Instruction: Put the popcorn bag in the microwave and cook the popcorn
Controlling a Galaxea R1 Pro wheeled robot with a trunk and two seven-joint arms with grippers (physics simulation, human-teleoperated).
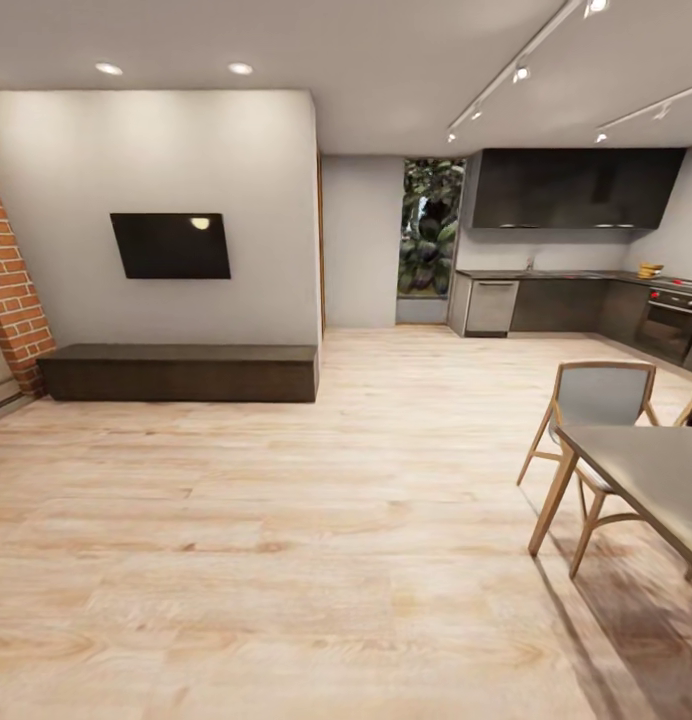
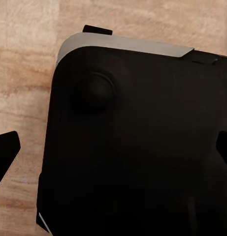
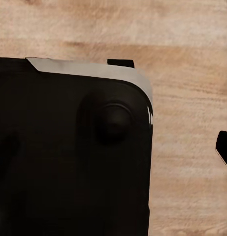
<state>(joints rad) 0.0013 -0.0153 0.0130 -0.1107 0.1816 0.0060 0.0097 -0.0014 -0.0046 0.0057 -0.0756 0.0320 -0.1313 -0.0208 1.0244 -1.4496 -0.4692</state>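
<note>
Head view looks across bare wood floor [image 1: 286, 560] to the far kitchen, where the grey worktop [image 1: 576, 275] runs under dark cabinets [image 1: 576, 188]; popcorn bag and microwave can't be picked out at this range. Both wrist views look down on the robot's black base [image 2: 138, 147], arms likely tucked for driving; whether the jaws are released or clenched, I cannot tell.

A big black shape [image 2: 138, 147] takes up most of the left wrist view. It looks like part of the robot's own body. Its corner is round, and a thin grey strip [image 2: 128, 44] runs along its edge. A round bump [image 2: 96, 93] sits on the black part near that corner. Under it lies a light wooden floor [image 2: 24, 73] with brown streaks. Two dark fingertips [image 2: 6, 150] of the left gripper poke in at the sides, set well apart.
</note>
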